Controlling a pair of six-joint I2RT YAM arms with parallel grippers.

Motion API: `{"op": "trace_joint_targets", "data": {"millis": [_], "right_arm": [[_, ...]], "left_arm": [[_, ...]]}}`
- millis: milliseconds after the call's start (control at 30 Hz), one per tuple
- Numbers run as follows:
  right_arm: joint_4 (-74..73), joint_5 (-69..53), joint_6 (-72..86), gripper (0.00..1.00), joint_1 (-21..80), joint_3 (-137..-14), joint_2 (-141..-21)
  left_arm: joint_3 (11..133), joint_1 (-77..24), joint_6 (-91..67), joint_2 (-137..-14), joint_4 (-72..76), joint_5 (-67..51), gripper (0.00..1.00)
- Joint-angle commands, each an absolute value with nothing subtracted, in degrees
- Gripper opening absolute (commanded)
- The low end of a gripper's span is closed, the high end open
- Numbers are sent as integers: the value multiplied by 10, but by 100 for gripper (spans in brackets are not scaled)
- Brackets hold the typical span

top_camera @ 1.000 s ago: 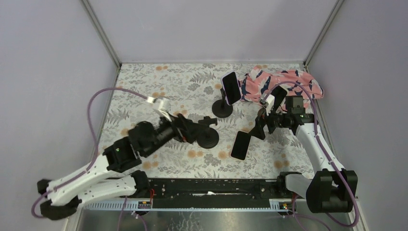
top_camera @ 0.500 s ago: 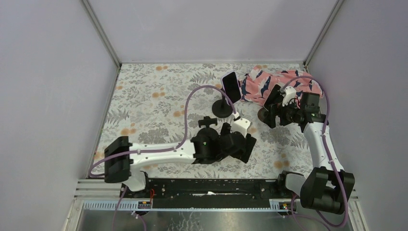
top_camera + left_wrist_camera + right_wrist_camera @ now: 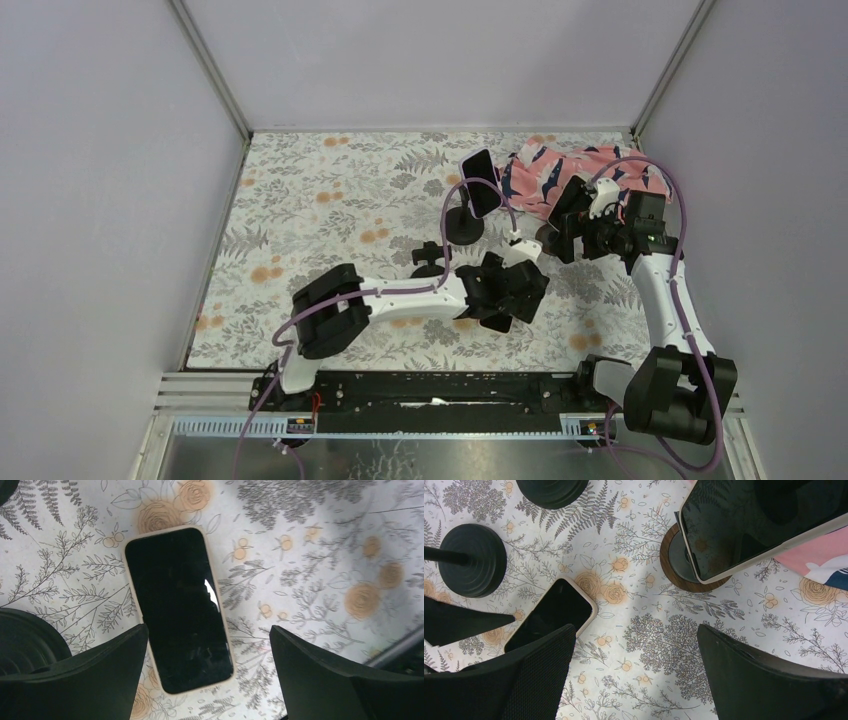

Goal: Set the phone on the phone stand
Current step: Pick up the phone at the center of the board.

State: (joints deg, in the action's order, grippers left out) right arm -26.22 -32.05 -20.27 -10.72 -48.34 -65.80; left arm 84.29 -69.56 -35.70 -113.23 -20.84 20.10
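Note:
The phone (image 3: 177, 607), dark-screened in a cream case, lies flat and face up on the floral table; the right wrist view shows it too (image 3: 551, 612). My left gripper (image 3: 207, 675) hangs open just above its near end, one finger on each side, touching nothing. In the top view this gripper (image 3: 512, 288) covers most of the phone. An empty black phone stand (image 3: 429, 255) rises just left of it, its round base (image 3: 472, 560) close to the phone. My right gripper (image 3: 636, 672) is open over bare table, right of the phone (image 3: 562, 232).
Two other stands carry phones: a black-based one (image 3: 463, 226) with a phone (image 3: 481, 183), and a brown-based one (image 3: 689, 560) with a phone (image 3: 764, 520) close above my right gripper. A pink patterned cloth (image 3: 590, 175) lies at the far right. Walls enclose the table.
My left arm swung from the left side across to the right and now hovers over the phone. My right arm pulled back from the phone toward the far right, then held still.

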Motion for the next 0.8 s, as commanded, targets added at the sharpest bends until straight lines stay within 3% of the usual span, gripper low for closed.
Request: {"op": "trace_joint_targets", "data": {"millis": [0,767], "right_arm": [[-250,-319,-202,100,-108,-503,-663],[-252,-338,-210,100,-108,-503,-669]], "left_arm": [[856,-677,-357,-1159,-225,191,99],[891,-673,-402,-1219,-276,211,99]]}}
